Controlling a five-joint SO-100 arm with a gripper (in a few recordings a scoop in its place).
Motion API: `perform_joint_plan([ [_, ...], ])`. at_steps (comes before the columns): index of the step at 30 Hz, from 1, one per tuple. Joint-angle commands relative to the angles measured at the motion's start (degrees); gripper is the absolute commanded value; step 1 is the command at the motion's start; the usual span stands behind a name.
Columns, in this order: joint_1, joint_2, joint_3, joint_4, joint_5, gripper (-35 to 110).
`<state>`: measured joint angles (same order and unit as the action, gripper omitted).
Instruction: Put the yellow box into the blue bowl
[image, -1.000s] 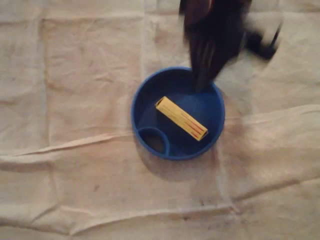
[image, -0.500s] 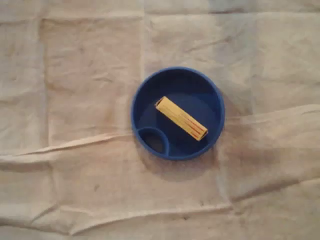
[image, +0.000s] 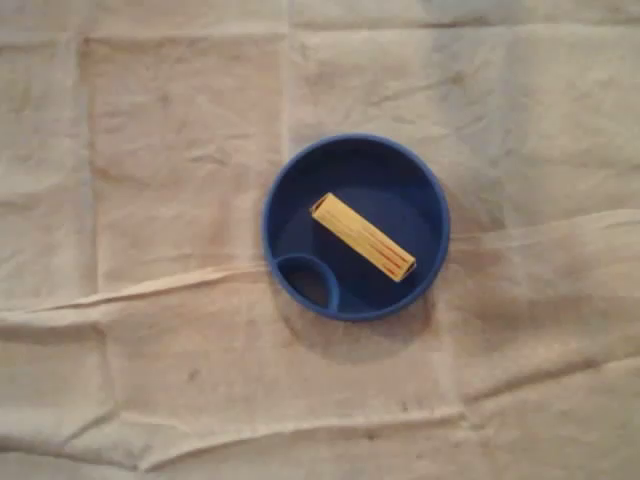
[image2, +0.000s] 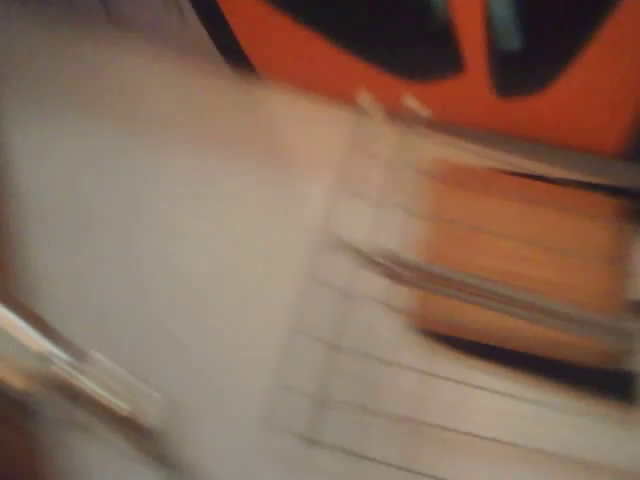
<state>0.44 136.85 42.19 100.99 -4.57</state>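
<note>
The blue bowl (image: 400, 195) sits near the middle of the overhead view. The yellow box (image: 363, 237) lies flat in its large main compartment, running diagonally from upper left to lower right. A small rounded compartment (image: 308, 281) at the bowl's lower-left edge holds nothing.

The box is long and narrow, yellow with thin red lines along its length and a darker mark at its lower-right end.

A creased, pale beige cloth (image: 150, 200) with faint stains covers the counter, and the bowl casts a soft shadow on it below.

The wrist view is heavily blurred, with a pale surface and an orange panel (image2: 400, 70) carrying dark shapes at the top. I cannot tell how the jaws stand.
</note>
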Motion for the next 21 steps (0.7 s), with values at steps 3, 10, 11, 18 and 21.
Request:
perform_joint_plan([
  [3,0.3,8.3,7.1,0.0,3.8,0],
  [10,-0.4,22.7,26.7,-0.3,4.0,0],
  [11,-0.4,24.4,28.8,-0.3,4.0,0],
  [18,-0.4,31.6,38.5,-0.3,3.9,0],
  [21,-0.4,32.8,40.4,-0.1,4.0,-1],
])
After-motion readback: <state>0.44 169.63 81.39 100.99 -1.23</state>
